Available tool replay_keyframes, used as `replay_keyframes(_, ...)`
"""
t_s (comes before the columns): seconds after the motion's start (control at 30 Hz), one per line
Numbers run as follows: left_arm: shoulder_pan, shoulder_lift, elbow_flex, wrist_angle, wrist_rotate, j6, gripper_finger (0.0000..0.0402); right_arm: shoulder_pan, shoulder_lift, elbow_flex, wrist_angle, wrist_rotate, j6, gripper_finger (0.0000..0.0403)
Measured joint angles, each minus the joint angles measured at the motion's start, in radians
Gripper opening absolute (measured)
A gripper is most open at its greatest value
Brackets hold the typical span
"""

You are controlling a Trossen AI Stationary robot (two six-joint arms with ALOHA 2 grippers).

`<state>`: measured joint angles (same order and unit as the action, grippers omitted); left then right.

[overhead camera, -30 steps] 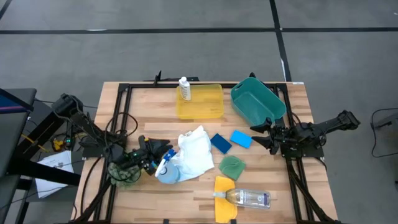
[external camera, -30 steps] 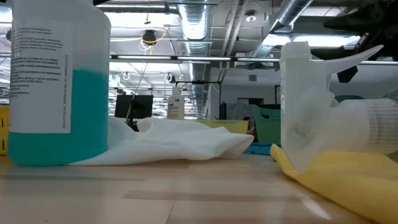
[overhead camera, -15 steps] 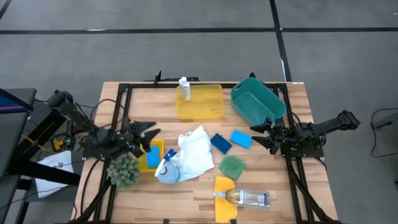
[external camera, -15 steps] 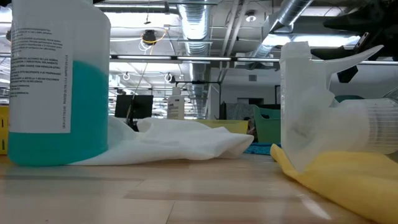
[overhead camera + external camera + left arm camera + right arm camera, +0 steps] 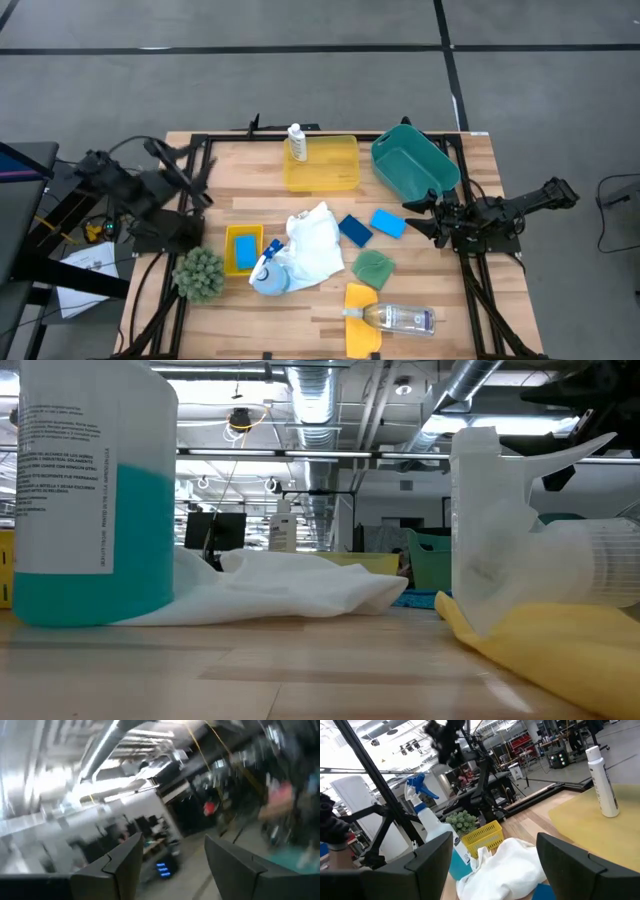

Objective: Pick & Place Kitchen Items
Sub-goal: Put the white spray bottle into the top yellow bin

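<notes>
Since a second ago the left gripper (image 5: 188, 170) is lifting away with jaws parted and empty; the blue sponge (image 5: 243, 251) is sitting below in the small yellow tray (image 5: 230, 236). Right gripper (image 5: 415, 217) is waiting open beside the sponges. Swinging back risks knocking the blue-liquid spray bottle (image 5: 268, 272).

This is a robotics lab or workshop hall, not a home kitchen. Bare metal ducts (image 5: 310, 395) and pipes run under an open ceiling with strip lights. Beyond the right claw (image 5: 487, 865) stand metal frames and a far workbench with monitors (image 5: 210, 525). The wooden table (image 5: 250, 165) sits in a black frame on a grey floor (image 5: 300, 80) marked with dark lines.
</notes>
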<state>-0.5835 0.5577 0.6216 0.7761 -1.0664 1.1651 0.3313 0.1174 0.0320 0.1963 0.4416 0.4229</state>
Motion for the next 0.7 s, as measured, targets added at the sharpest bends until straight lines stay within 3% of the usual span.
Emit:
replay_keyframes(0.13,-0.009,0.067,0.151,-0.123,-0.108,-0.176,0.0209,0.000,0.000,0.000,0.000,0.000,-0.001,0.0278)
replay_keyframes(0.33,-0.052,0.354,0.444,-0.328,-0.448,-0.222,0.0209,0.000,0.000,0.000,-0.002,0.000,0.016,0.0278)
replay_keyframes(0.5,-0.102,0.567,0.732,-0.401,-0.491,-0.269,0.0209,0.000,0.000,0.000,-0.010,0.000,0.047,0.0278)
replay_keyframes(0.7,-0.158,0.665,0.984,-0.395,-0.496,-0.283,0.0209,0.000,0.000,0.000,-0.011,0.000,0.068,0.0278)
